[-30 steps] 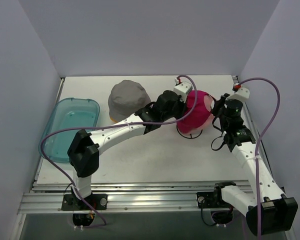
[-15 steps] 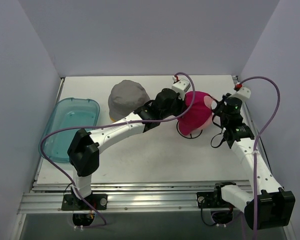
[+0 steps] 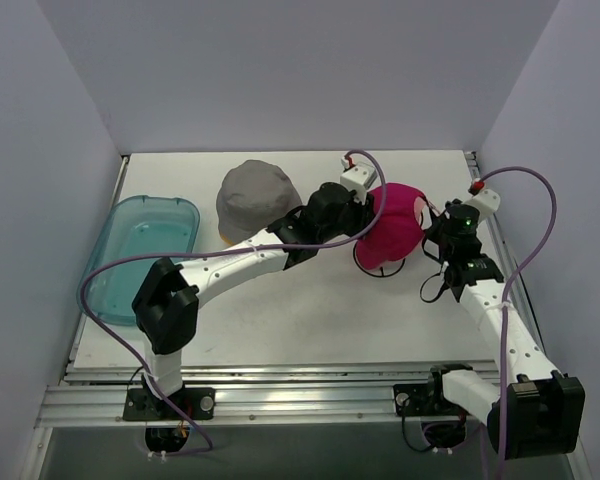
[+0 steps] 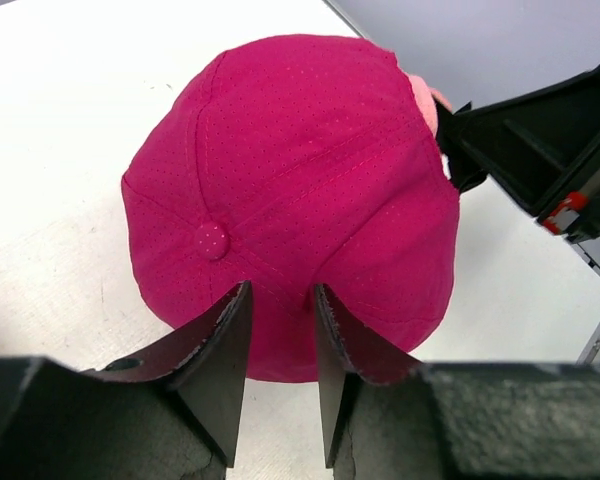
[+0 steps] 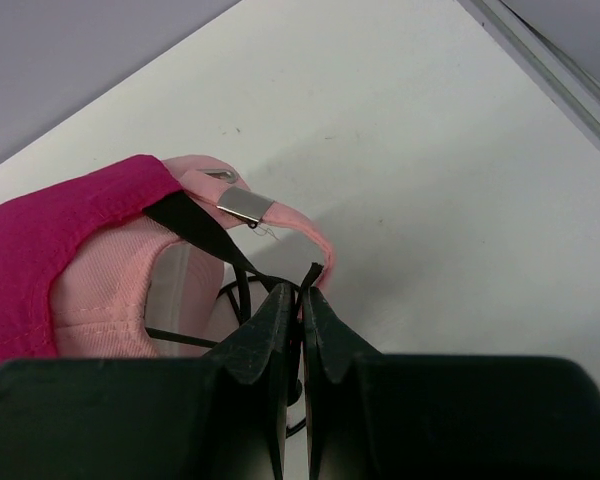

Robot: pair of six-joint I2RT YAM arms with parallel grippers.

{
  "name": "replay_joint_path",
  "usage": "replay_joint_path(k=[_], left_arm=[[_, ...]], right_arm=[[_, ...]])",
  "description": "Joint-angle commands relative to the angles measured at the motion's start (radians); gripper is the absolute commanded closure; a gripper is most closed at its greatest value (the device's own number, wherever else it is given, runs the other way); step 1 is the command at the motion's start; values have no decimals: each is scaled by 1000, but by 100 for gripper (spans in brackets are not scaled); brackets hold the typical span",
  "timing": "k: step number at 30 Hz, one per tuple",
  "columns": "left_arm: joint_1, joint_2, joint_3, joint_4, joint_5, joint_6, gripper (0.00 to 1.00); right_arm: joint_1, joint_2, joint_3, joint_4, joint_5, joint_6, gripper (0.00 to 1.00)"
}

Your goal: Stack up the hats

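The magenta baseball cap (image 3: 392, 226) sits over the light pink baseball cap (image 5: 100, 290) on a black wire stand (image 3: 380, 270) at the right middle. My left gripper (image 3: 365, 218) is at its left side; in the left wrist view its fingers (image 4: 235, 330) are opening at the magenta crown (image 4: 290, 170). My right gripper (image 3: 432, 226) is at the cap's right, shut (image 5: 301, 292) on the cap's black back strap (image 5: 195, 230). The grey bucket hat (image 3: 252, 196) lies at the back middle, with a sliver of the yellow bucket hat (image 3: 224, 238) showing under it.
A translucent teal tray (image 3: 115, 285) lies at the left edge of the table. A metal rail (image 3: 502, 255) runs along the right edge. Grey walls close in the back and both sides.
The right gripper has shifted slightly toward the near side, and the left gripper and the magenta cap have hardly moved. The grey hat and the tray have not moved.
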Motion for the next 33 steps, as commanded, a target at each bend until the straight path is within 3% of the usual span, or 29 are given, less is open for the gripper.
replay_joint_path(k=[1, 11, 17, 23, 33], left_arm=[[3, -76, -7, 57, 4, -12, 60], [0, -94, -88, 104, 8, -36, 48], [-61, -151, -234, 196, -30, -35, 38], [-111, -140, -316, 281, -67, -36, 36], [-115, -28, -271, 341, -30, -36, 31]], right_arm=[[-13, 7, -33, 41, 28, 33, 100], [-39, 0, -58, 49, 44, 61, 100], [-42, 16, -58, 62, 12, 69, 94], [-45, -7, -50, 55, -41, 75, 88], [-54, -49, -41, 26, -58, 64, 84]])
